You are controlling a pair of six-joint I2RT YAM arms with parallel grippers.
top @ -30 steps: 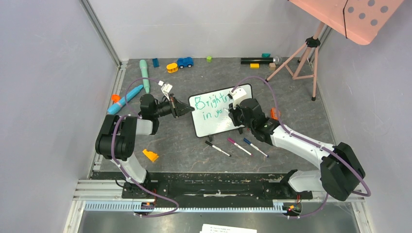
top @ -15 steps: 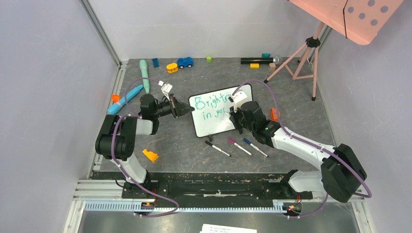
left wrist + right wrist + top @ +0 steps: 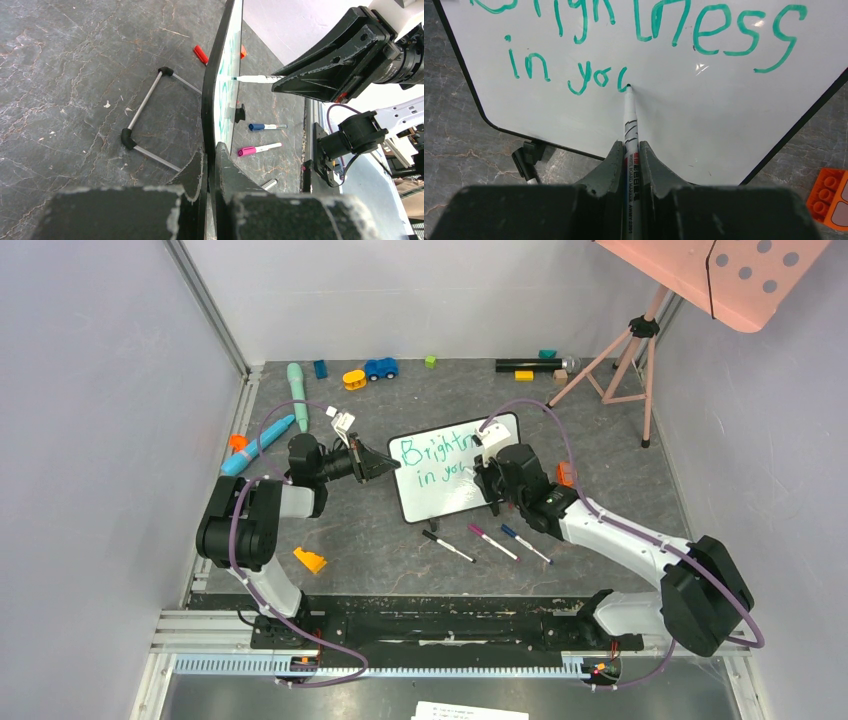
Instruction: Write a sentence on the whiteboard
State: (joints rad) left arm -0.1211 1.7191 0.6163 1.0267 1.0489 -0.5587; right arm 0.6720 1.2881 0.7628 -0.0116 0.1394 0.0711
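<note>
Toward the left side of the worktop, the left gripper [image 3: 210, 155] is clenched on the left edge of the whiteboard [image 3: 452, 498], its two fingers pinching the black frame. That board stands tilted on its wire prop near the middle of the worktop, writing side facing the near edge. Across it runs the sentence [image 3: 432, 453] in teal: "Brightness" on top, "in yo" below, with a partly drawn letter after. The right gripper [image 3: 630, 150] grasps a marker [image 3: 629, 117], whose tip touches the board at that last stroke. Three pens [image 3: 493, 541] lie just beside the board's near edge, and an orange brick [image 3: 826, 197] sits by its right corner.
</note>
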